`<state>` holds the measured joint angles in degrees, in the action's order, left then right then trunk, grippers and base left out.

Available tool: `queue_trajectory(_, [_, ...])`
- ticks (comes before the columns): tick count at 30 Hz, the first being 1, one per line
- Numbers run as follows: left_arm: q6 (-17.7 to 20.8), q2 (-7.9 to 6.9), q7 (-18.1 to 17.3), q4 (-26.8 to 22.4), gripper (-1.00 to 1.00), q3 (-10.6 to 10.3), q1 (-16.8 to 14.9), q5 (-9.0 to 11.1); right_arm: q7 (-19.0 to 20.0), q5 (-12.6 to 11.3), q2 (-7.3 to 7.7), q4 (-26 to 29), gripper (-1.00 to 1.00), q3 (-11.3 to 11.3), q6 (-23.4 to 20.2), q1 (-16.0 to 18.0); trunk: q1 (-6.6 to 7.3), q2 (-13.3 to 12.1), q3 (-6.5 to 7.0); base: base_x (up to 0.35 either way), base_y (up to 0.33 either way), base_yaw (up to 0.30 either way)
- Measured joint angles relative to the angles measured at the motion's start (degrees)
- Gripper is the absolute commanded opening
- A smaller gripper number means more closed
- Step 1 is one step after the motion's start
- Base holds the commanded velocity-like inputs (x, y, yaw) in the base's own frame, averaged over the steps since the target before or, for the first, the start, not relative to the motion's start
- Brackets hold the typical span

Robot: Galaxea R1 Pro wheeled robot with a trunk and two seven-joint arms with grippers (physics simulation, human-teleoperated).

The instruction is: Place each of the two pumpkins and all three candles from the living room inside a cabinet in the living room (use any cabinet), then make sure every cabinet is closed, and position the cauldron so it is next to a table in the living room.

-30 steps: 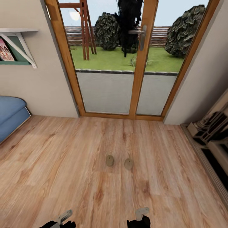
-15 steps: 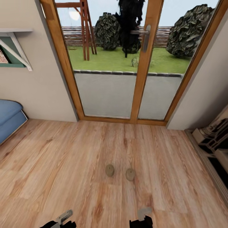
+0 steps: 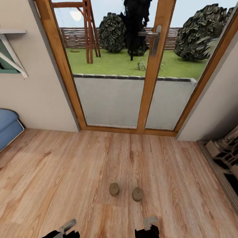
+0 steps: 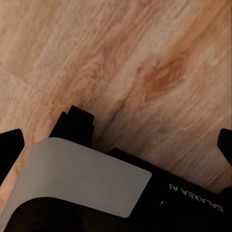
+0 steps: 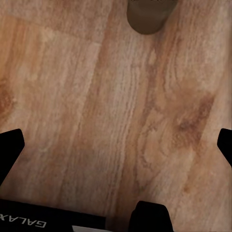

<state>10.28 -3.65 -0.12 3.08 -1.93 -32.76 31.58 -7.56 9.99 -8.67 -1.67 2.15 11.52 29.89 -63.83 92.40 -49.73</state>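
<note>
Two candles (image 3: 114, 189) (image 3: 137, 194) stand on the floor (image 3: 66, 172) before the door (image 3: 132, 66), uncollected; both the left gripper (image 3: 67, 226) and right gripper (image 3: 149, 222) empty, spread wide.

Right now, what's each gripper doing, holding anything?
Left gripper: open, empty.
Right gripper: open, empty, a candle on the floor ahead.

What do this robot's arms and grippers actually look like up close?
Mostly black. In the head view, each arm ends in a black block with a light grey piece: left gripper, right gripper. The wrist views show black finger tips, a rounded pale grey panel, and white "GALAXEA" lettering. No cables visible.
</note>
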Motion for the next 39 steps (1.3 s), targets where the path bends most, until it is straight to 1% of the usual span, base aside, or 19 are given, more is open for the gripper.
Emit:
queue_trajectory(7, [0.0,0.86,0.01,-0.37,1.0,0.0,-0.02,0.03,0.0,0.06,0.06,0.0,1.0,0.02,-0.01,0.02,0.0,0.0,0.0,0.002,0.0,0.0])
queue_trajectory(14, [0.0,0.93,0.03,-0.43,1.0,0.0,-0.02,-0.03,0.0,-0.05,0.08,0.1,1.0,-0.03,0.02,0.03,0.0,0.0,0.0,0.0,0.0,-0.005])
queue_trajectory(26, [0.0,0.64,0.04,-0.43,1.0,0.0,-0.02,-0.12,0.04,-0.14,0.09,0.01,1.0,-0.03,0.25,0.0,0.0,0.0,0.23,0.006,0.0,-0.238])
queue_trajectory(33, [0.0,0.66,0.04,-0.35,1.0,-0.06,-0.02,-0.12,0.08,-0.15,0.15,0.0,1.0,-0.04,0.25,0.02,0.0,0.0,0.65,0.252,0.0,-0.219])
queue_trajectory(39, [-0.01,0.66,0.04,-0.35,1.0,-0.09,-0.02,-0.19,0.08,-0.09,0.12,0.0,1.0,-0.04,0.25,0.01,0.0,0.0,0.74,0.327,0.0,-0.028])
